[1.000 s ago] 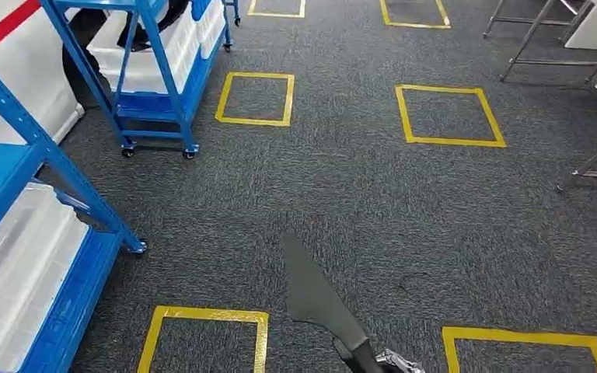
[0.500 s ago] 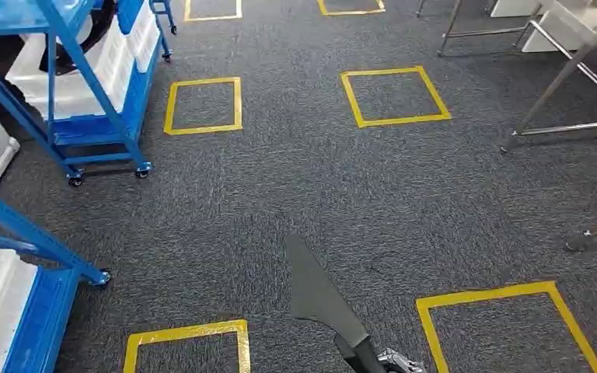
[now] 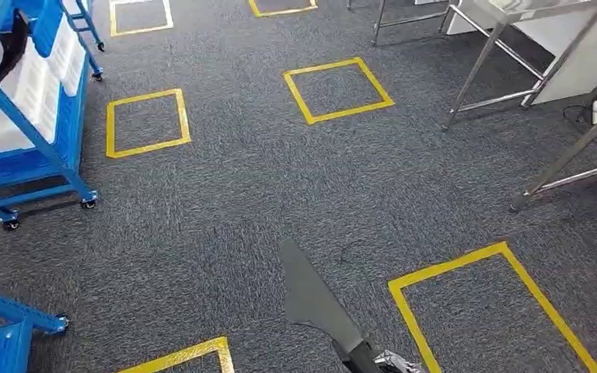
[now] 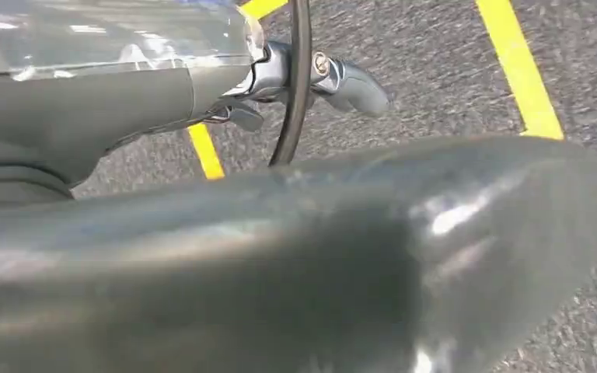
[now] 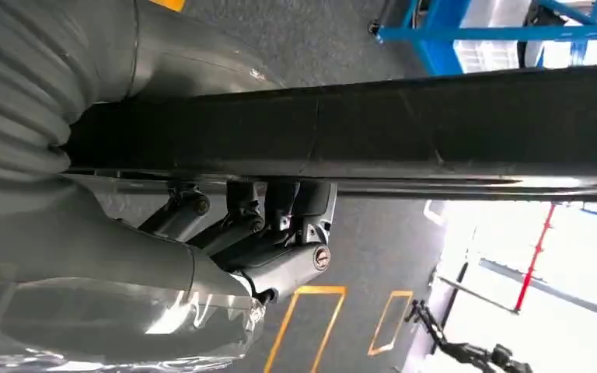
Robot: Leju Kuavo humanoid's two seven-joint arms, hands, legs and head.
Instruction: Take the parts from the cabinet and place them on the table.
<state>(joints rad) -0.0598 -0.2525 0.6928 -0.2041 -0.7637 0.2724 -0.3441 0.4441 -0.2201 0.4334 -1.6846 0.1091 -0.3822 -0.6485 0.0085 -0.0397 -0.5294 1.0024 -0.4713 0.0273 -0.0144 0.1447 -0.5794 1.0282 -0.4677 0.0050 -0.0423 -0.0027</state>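
Observation:
A flat dark grey part (image 3: 311, 295) with a pointed tip sticks up over the carpet at the bottom middle of the head view, gripped at its lower end by my right hand (image 3: 379, 362). In the right wrist view the same part (image 5: 435, 124) is a long black bar across the picture, with the dark fingers (image 5: 280, 233) curled against it. My left hand (image 4: 334, 74) hangs over the carpet, its thick thumb (image 4: 295, 256) close to the camera and a thin dark curved strip between thumb and fingers. The blue cabinet (image 3: 39, 93) with white bins stands at the far left. A steel-legged table (image 3: 513, 9) stands at the upper right.
Yellow tape squares (image 3: 336, 90) mark the grey carpet, one just right of the part (image 3: 482, 311). A second blue rack foot (image 3: 15, 318) shows at the lower left. Slanted table legs (image 3: 567, 155) and a cable lie at the right edge.
The whole picture has swung: the blue racks slid off to the left and the steel tables came in at the right, so the camera turned right. The part stays held the same way.

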